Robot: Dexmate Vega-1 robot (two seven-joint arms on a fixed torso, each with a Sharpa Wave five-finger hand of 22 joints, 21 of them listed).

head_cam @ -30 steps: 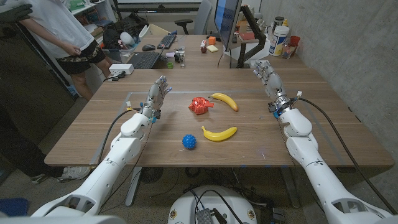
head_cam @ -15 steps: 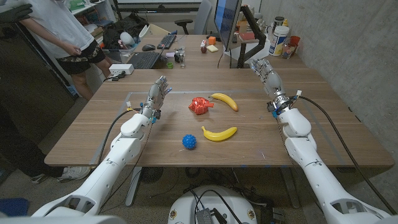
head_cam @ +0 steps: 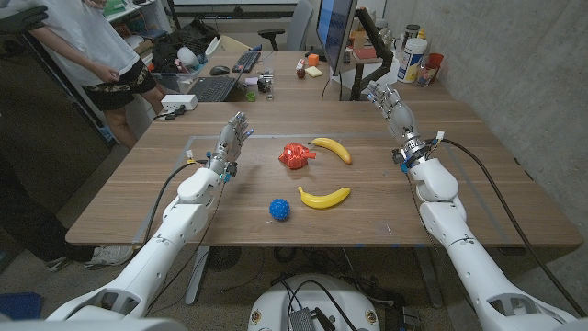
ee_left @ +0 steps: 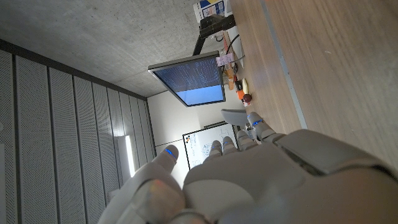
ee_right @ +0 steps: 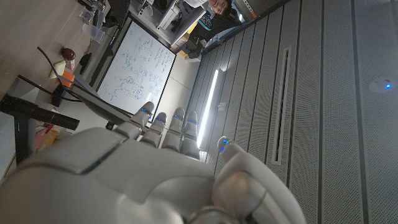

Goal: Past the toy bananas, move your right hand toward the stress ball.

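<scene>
A blue spiky stress ball (head_cam: 280,210) lies near the table's front edge, left of centre. Two yellow toy bananas lie beside it: one (head_cam: 323,197) just right of the ball, the other (head_cam: 332,149) farther back, next to a red toy (head_cam: 295,155). My right hand (head_cam: 391,108) is raised at the far right of the table, fingers spread and holding nothing, well away from the ball. My left hand (head_cam: 233,142) stands up at the left, fingers apart and empty. The wrist views show the backs of my left hand (ee_left: 249,180) and right hand (ee_right: 143,174).
A monitor (head_cam: 334,32), bottles and cups (head_cam: 415,57) stand at the table's back. A keyboard (head_cam: 213,88) and other clutter sit on the desk behind. A person (head_cam: 92,55) stands at the back left. The wooden table (head_cam: 138,193) ends close to the ball.
My right hand has drifted slightly back and to the left. The left hand, ball and bananas have not moved.
</scene>
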